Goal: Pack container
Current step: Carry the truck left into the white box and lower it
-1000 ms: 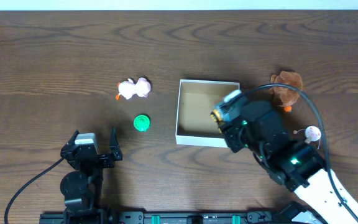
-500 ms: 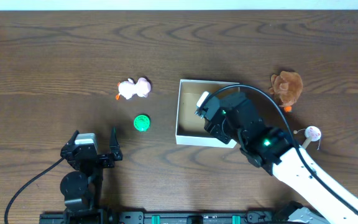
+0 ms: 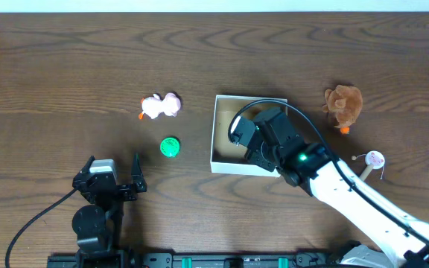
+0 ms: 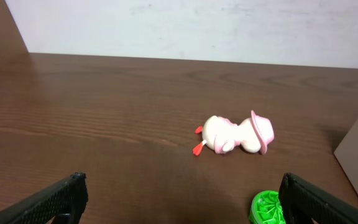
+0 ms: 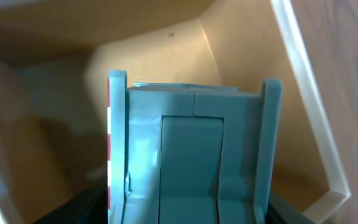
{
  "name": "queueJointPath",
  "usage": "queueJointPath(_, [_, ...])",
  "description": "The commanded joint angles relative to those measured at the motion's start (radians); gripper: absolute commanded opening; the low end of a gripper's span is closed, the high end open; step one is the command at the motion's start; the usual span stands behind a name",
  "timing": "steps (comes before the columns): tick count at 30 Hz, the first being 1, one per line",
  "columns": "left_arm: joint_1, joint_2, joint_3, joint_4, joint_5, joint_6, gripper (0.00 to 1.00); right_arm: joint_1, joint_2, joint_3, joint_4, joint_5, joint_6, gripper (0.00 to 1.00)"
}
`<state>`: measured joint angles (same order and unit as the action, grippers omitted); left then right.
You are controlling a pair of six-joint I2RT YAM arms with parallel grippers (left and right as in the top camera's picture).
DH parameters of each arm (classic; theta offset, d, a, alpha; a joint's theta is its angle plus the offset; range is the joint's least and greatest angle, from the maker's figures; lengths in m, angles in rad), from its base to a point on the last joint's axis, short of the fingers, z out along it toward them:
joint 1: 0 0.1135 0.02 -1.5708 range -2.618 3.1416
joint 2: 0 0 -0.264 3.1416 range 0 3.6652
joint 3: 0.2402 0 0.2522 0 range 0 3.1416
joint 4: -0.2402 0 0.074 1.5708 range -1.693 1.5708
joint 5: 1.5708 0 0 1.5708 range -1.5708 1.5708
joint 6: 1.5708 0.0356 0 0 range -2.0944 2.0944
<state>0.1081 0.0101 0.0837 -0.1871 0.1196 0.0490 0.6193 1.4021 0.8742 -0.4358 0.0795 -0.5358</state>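
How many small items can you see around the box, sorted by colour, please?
Pink: 1, duck toy
Green: 1, round piece
Brown: 1, plush toy
White-and-pink: 1, lollipop-like piece
Blue-grey: 1, block, above the container
Total: 5

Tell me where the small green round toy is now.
Overhead, the small green round toy lies left of the white cardboard box, near the pink toy.

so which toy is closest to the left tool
the green round toy, just ahead of the left tool; the pink duck lies farther, the brown plush beyond the container.
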Motion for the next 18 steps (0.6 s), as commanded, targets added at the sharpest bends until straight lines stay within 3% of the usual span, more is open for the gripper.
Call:
queueJointPath(1, [-0.004, -0.006, -0.014, -0.035, 0.0, -0.005, 0.98, -0.033, 0.015, 0.01, 0.006, 0.002, -0.031, 0.49])
queueJointPath(9, [-0.004, -0.006, -0.014, -0.035, 0.0, -0.005, 0.98, -0.051, 0.025, 0.01, -0.002, -0.01, -0.031, 0.49])
queueJointPath(13, [-0.004, -0.006, -0.014, -0.035, 0.0, -0.005, 0.98, -0.05, 0.025, 0.01, -0.014, -0.034, -0.031, 0.43])
queueJointPath(18, [-0.004, -0.006, -0.014, -0.035, 0.0, -0.005, 0.98, -0.05, 0.025, 0.01, -0.053, -0.087, -0.093, 0.45])
